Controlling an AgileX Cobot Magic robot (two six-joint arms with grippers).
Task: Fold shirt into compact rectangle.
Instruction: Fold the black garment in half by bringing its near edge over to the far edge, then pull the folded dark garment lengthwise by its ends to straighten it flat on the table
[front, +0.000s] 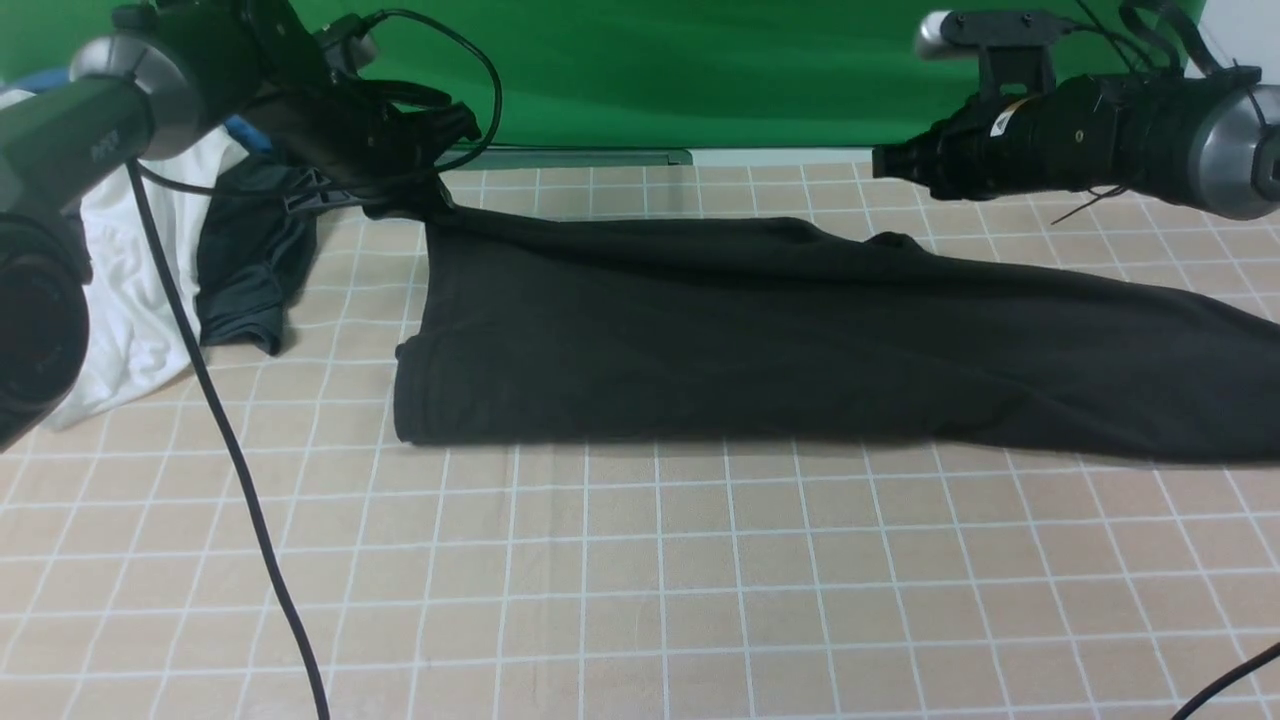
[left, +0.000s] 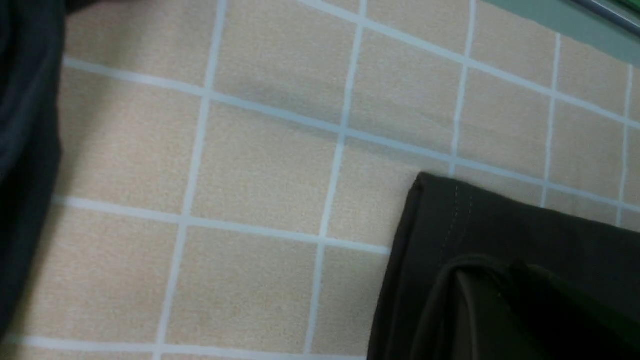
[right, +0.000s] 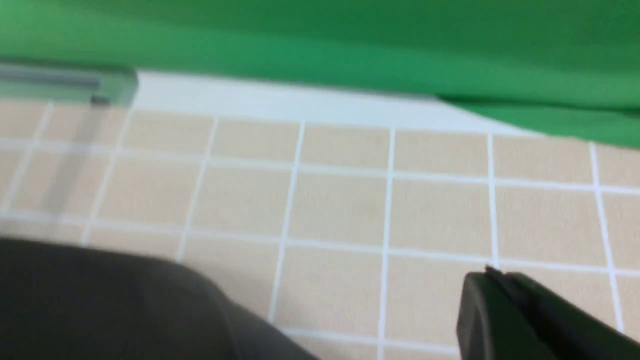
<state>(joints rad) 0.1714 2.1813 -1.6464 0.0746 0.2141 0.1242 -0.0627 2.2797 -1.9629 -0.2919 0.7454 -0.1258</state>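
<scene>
The left pincer (front: 412, 196) is at the far left corner of the shirt (front: 750, 340). Its jaws are together and appear to pinch the black cloth, which rises slightly to meet them. In the left wrist view the stitched hem of that corner (left: 452, 220) lies on the table (front: 640, 580), with a dark fold bunched on top of it.

The right pincer (front: 885, 162) hangs above the shirt's far edge, toward the table's right side, jaws together and holding nothing.

The shirt lies as a long flat band, from left of the table's middle to its right edge, nearer the far edge than the near one.

A white garment (front: 140, 290) and a dark grey-green garment (front: 250, 270) are heaped by the far left corner, apart from the shirt.
</scene>
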